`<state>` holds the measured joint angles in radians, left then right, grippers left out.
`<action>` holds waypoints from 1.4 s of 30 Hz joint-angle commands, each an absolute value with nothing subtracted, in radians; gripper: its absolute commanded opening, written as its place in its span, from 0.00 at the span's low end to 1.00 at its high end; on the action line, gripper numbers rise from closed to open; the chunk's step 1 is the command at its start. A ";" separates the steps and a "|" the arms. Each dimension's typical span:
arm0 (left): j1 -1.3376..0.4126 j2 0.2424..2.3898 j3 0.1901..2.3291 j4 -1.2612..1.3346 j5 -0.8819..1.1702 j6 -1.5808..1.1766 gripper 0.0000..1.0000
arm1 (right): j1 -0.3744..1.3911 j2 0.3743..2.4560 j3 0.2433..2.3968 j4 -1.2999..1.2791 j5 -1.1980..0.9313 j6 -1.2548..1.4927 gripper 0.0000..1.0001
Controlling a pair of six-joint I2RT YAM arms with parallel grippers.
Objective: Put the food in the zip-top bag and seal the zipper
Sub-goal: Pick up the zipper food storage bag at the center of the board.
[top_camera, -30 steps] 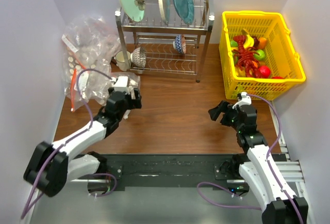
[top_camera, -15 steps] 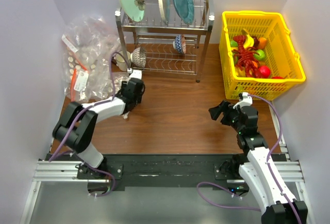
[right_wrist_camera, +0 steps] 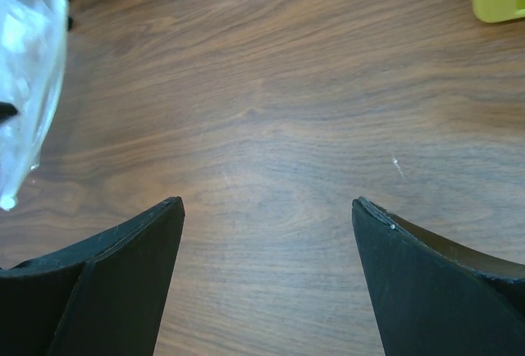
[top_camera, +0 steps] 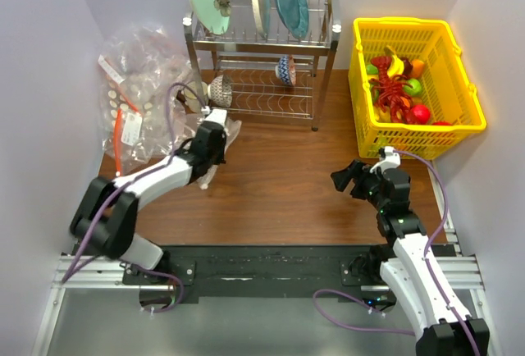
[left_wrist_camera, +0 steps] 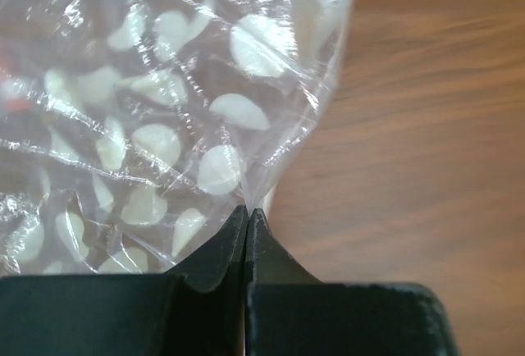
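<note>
The bag (left_wrist_camera: 164, 85), clear with white dots, is what this step is about; it looks like the very first step, getting hold of the bag. Nearest the arms, the right claw (right_wrist_camera: 267, 202) hangs over bare brown table (top_camera: 287, 184); its fingers stand wide apart and hold nothing. A bit farther, on the left side, the left claw (left_wrist_camera: 248, 212) has its two black fingers pressed tight together on a thin edge of the bag; the rest of the bag spreads out past the fingers, and I cannot tell if it is lifted off the wood. Behind it sits a pile of other clear bags (top_camera: 135, 85) in the far left corner; next to that stands the dish rack (top_camera: 262, 85) with plates. Far on the right is the yellow basket (top_camera: 410, 139), and all the toy food (top_camera: 398, 89) is inside it; none is in the bag yet. Next, I think the bag must be pulled out to the open middle of the table and its mouth found and held open; the right claw can then fetch food.
</note>
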<state>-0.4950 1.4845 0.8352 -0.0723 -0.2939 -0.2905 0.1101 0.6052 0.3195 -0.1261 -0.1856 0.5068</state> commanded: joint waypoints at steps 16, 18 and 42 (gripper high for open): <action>-0.532 1.160 0.601 0.503 0.623 -0.735 0.00 | 0.117 0.686 0.488 0.138 -0.738 0.726 0.71; -0.546 1.163 0.595 0.544 0.623 -0.758 0.00 | 0.130 0.687 0.497 0.140 -0.724 0.730 0.68; -0.681 1.216 0.680 0.554 0.531 -0.723 0.00 | 0.416 0.903 0.614 0.118 -0.495 0.693 0.40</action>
